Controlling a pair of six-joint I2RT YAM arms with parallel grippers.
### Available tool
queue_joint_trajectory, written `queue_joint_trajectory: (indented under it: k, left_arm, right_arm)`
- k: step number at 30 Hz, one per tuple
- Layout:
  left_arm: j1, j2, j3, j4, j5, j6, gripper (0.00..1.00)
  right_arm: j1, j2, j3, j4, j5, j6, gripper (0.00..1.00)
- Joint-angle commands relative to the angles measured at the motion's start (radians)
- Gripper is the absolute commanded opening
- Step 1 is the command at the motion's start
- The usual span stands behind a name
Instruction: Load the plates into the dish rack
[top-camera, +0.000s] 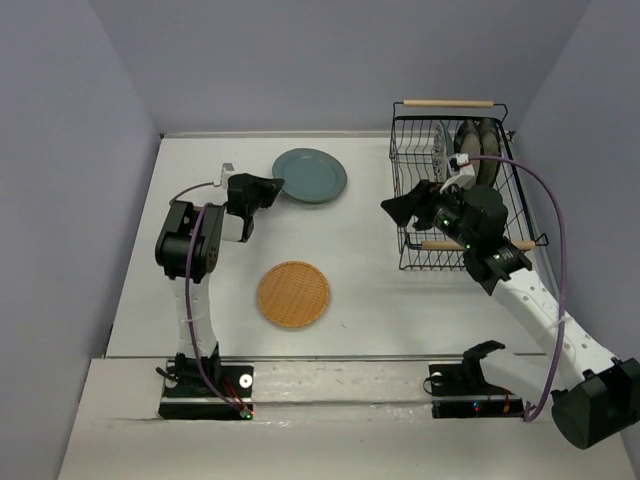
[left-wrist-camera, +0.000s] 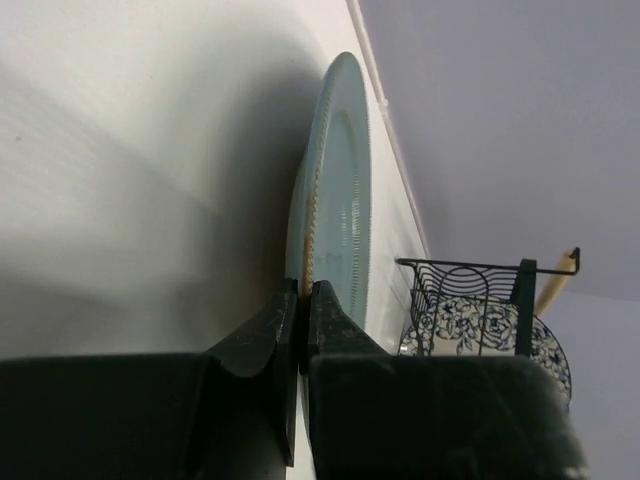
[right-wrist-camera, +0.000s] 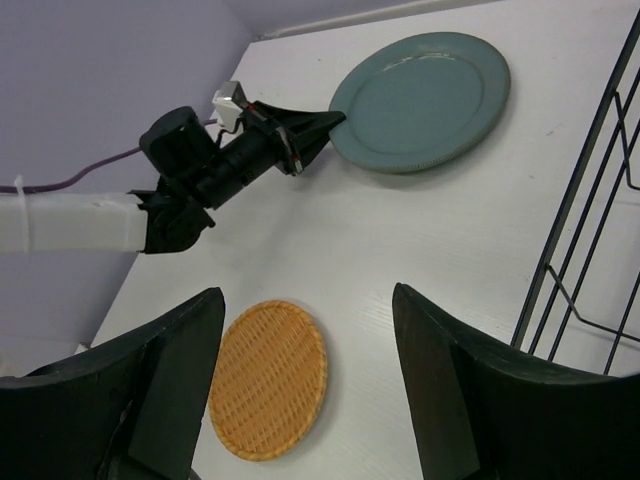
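Left fingers (left-wrist-camera: 262, 340) pinch the round teal plate (left-wrist-camera: 345, 190) by its rim, your only handhold; right fingers (right-wrist-camera: 165, 385) gape beside the black wire rack (top-camera: 415, 150).

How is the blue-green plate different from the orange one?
The teal plate looks smooth; the orange plate is woven like a basket. The teal plate lies farther back; the orange plate lies nearer the front. The left end effector grips the teal plate's rim; nothing touches the orange plate. Both are round, but only the orange plate lies flat on the table.
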Motion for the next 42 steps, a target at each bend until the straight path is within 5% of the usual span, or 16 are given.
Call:
queue_joint_trajectory:
  k: [1, 12, 23, 33, 35, 39, 40, 42]
  left_arm:
    - [0.036, -0.248, -0.123, 0.173, -0.007, 0.048, 0.06]
    - [0.060, -0.620, -0.415, 0.342, 0.112, -0.079, 0.06]
    - [0.060, -1.044, -0.475, 0.086, 0.246, -0.004, 0.06]
    - [0.060, -1.122, -0.440, 0.041, 0.381, -0.036, 0.06]
    - [0.060, -1.130, -0.441, 0.057, 0.408, -0.050, 0.06]
    - [0.060, -1.156, -0.443, 0.090, 0.447, -0.093, 0.06]
    - [0.060, -1.159, -0.438, 0.089, 0.467, -0.093, 0.06]
    - [0.060, -1.165, -0.431, 0.089, 0.488, -0.088, 0.06]
  right_arm:
    - [0.011, 0.021, 0.063, 0.046, -0.046, 0.021, 0.74]
    - [0.110, 0.245, 0.230, 0.018, -0.067, 0.037, 0.84]
    - [0.110, 0.438, 0.391, -0.045, -0.027, 0.021, 0.94]
    - [0.110, 0.455, 0.413, 0.010, -0.141, 0.058, 0.93]
    - [0.110, 0.455, 0.398, 0.045, -0.159, 0.063, 0.88]
    - [0.110, 0.461, 0.359, 0.125, -0.225, 0.124, 0.58]
    - [0.110, 0.460, 0.341, 0.162, -0.237, 0.138, 0.36]
    - [0.110, 0.457, 0.327, 0.208, -0.271, 0.165, 0.08]
